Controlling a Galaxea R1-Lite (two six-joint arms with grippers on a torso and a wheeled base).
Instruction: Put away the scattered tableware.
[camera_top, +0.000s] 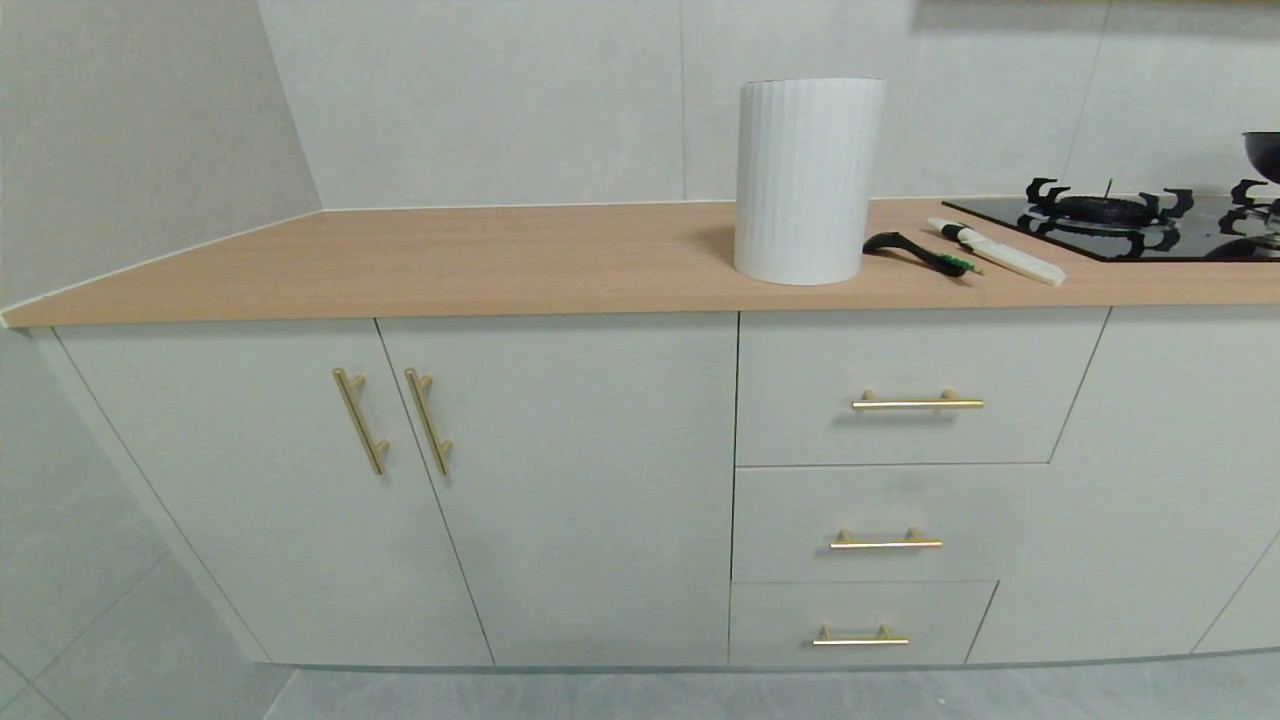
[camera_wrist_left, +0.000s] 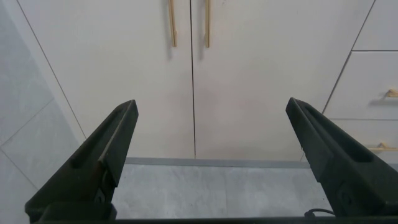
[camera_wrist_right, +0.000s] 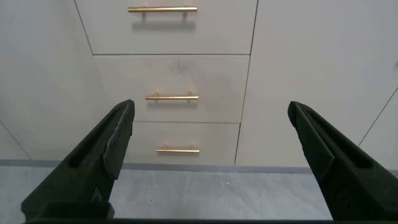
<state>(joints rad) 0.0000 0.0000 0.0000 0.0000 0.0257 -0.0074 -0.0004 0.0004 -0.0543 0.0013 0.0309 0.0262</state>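
A tall white ribbed container (camera_top: 809, 180) stands on the wooden countertop (camera_top: 450, 260). Just right of it lie a black-handled utensil (camera_top: 915, 252) and a white knife with a black-and-green grip (camera_top: 995, 250). My left gripper (camera_wrist_left: 211, 118) hangs low and open, facing the cabinet doors (camera_wrist_left: 193, 81) above the floor. My right gripper (camera_wrist_right: 211, 118) is open too, facing the drawers (camera_wrist_right: 171, 87). Nothing sits between either pair of fingers.
A black gas hob (camera_top: 1130, 222) with burner grates fills the counter's right end, a dark pot (camera_top: 1262, 152) at its edge. Below are two doors with gold handles (camera_top: 395, 420) and three drawers with gold handles (camera_top: 917, 402). Grey tiled floor (camera_top: 640, 695) runs along the base.
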